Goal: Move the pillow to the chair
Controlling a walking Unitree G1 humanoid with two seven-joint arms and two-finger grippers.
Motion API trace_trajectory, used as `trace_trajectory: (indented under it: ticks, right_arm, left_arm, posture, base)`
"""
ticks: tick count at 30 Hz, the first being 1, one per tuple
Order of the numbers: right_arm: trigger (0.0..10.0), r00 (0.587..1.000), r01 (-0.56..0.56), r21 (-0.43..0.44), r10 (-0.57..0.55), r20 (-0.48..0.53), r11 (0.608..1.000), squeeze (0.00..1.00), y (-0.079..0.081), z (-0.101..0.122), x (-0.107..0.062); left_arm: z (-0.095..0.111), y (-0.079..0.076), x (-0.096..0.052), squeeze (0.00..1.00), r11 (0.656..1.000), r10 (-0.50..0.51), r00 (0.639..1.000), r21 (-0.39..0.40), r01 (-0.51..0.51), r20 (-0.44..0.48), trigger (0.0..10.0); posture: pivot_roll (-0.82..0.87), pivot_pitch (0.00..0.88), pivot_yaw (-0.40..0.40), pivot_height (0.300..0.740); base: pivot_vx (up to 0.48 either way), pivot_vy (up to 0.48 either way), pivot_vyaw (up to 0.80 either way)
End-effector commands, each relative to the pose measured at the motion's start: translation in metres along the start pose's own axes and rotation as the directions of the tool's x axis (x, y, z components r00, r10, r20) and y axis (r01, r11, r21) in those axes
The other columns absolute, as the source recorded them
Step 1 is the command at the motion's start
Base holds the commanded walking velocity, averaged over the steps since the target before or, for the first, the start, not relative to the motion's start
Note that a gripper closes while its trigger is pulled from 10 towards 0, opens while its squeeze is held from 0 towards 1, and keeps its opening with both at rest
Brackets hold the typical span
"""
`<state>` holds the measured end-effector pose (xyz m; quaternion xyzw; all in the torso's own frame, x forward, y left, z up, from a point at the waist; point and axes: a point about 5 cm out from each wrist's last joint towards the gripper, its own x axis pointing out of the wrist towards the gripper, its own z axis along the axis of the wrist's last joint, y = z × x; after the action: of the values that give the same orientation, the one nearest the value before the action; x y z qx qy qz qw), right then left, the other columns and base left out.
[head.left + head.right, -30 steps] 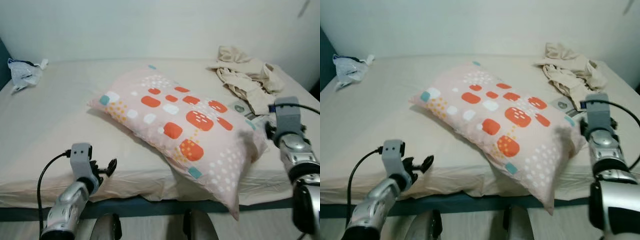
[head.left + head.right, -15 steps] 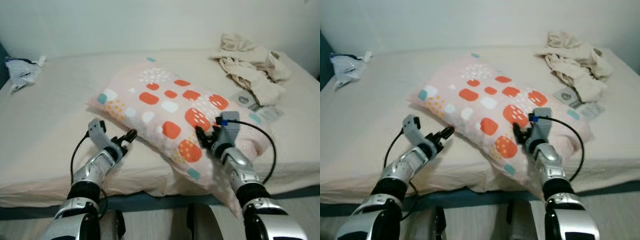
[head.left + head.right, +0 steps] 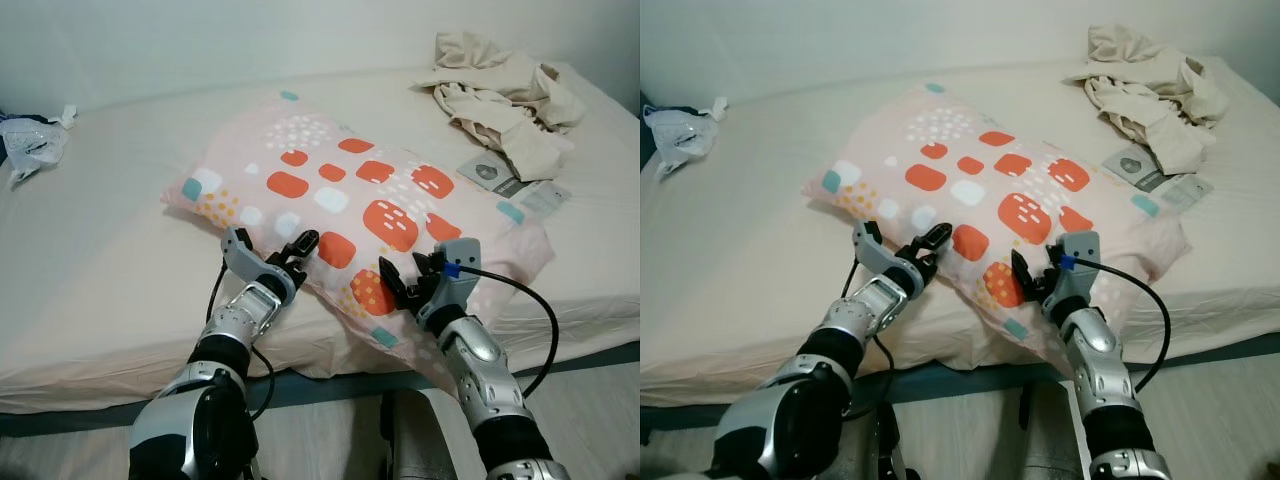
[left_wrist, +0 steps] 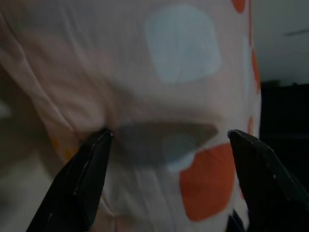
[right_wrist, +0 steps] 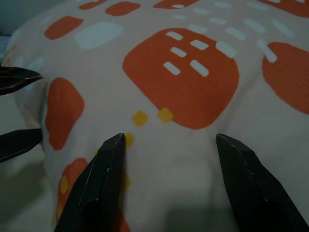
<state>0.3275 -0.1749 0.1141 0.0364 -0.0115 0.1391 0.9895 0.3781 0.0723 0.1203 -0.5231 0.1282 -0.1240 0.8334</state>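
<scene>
pillow (image 3: 365,215) lies diagonally on the bed (image 3: 100,250), its near corner hanging over the front edge. left claw (image 3: 297,248) at the pillow's near long edge, fingers spread, tips against the fabric. right claw (image 3: 410,282) over the pillow's near right part, well in from the corner, fingers spread wide over the orange patches. crumpled beige cloth (image 3: 505,95) at far right of bed; plastic bag (image 3: 30,140) at far left.

Soft, even room light on both head views, sharp, no glare, only faint shadow under the pillow (image 3: 350,200) along the bed (image 3: 100,260). Wrist views are dim and murky: fabric close up is soft-focused, the black fingers (image 4: 82,179) darken to silhouettes, and the far corner falls to black.
</scene>
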Motion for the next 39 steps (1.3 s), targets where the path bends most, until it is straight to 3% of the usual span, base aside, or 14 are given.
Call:
trace_trajectory:
  ticks: [1, 5, 10, 11, 12, 13, 34, 39]
  right_arm:
    - [10.0, 0.998, -0.019, 0.024, 0.021, -0.064, 1.000, 0.00, 0.006, -0.015, -0.006]
    - [10.0, 0.998, -0.025, 0.024, 0.027, -0.063, 0.999, 0.00, 0.009, -0.013, -0.007]
    - [10.0, 0.997, -0.021, 0.028, 0.023, -0.078, 0.999, 0.00, 0.011, -0.010, -0.012]
    - [10.0, 0.996, -0.020, 0.028, 0.022, -0.081, 0.999, 0.00, 0.011, -0.011, -0.013]
    - [10.0, 0.996, -0.020, 0.027, 0.022, -0.083, 0.999, 0.00, 0.011, -0.011, -0.013]
    - [10.0, 0.996, -0.019, 0.027, 0.021, -0.086, 0.999, 0.00, 0.011, -0.011, -0.013]
    - [10.0, 0.995, -0.022, 0.004, 0.022, -0.102, 1.000, 0.00, 0.011, -0.007, -0.011]
    - [10.0, 0.995, -0.023, -0.001, 0.023, -0.098, 1.000, 0.00, 0.011, -0.006, -0.009]
  left_arm:
    - [-0.010, 0.003, 0.000, 0.00, 0.999, 0.048, 0.999, 0.015, -0.048, -0.008, 10.0]
    - [-0.015, -0.005, 0.004, 0.00, 0.999, 0.052, 0.999, -0.002, -0.052, 0.011, 10.0]
    - [-0.025, -0.031, 0.012, 0.00, 0.993, -0.095, 0.995, -0.067, 0.095, -0.006, 10.0]
    - [-0.026, -0.033, 0.012, 0.00, 0.992, -0.105, 0.994, -0.066, 0.104, -0.013, 4.1]
    - [-0.027, -0.034, 0.013, 0.00, 0.992, -0.107, 0.994, -0.065, 0.105, -0.018, 2.9]
    - [-0.028, -0.035, 0.013, 0.00, 0.993, -0.108, 0.994, -0.059, 0.107, -0.021, 0.0]
    - [-0.006, -0.010, 0.009, 0.00, 0.993, 0.085, 0.994, 0.076, -0.090, 0.069, 0.0]
    - [0.030, 0.001, 0.003, 0.00, 0.985, 0.128, 0.977, 0.091, -0.145, 0.171, 0.0]
  posture:
    - [-0.12, 0.287, 0.096, 0.592]
    - [-0.13, 0.283, 0.093, 0.592]
    - [-0.13, 0.281, 0.091, 0.592]
    - [-0.12, 0.280, 0.088, 0.592]
    - [-0.12, 0.280, 0.088, 0.592]
    - [-0.12, 0.280, 0.088, 0.592]
    - [-0.12, 0.270, 0.077, 0.592]
    - [-0.11, 0.265, 0.073, 0.592]
  base:
    - [0.000, 0.000, 0.00]
    - [0.000, 0.000, 0.00]
    - [0.000, 0.000, 0.00]
    - [0.000, 0.000, 0.00]
    - [0.000, 0.000, 0.00]
    - [0.000, 0.000, 0.00]
    - [0.000, 0.000, 0.00]
    - [0.000, 0.000, 0.00]
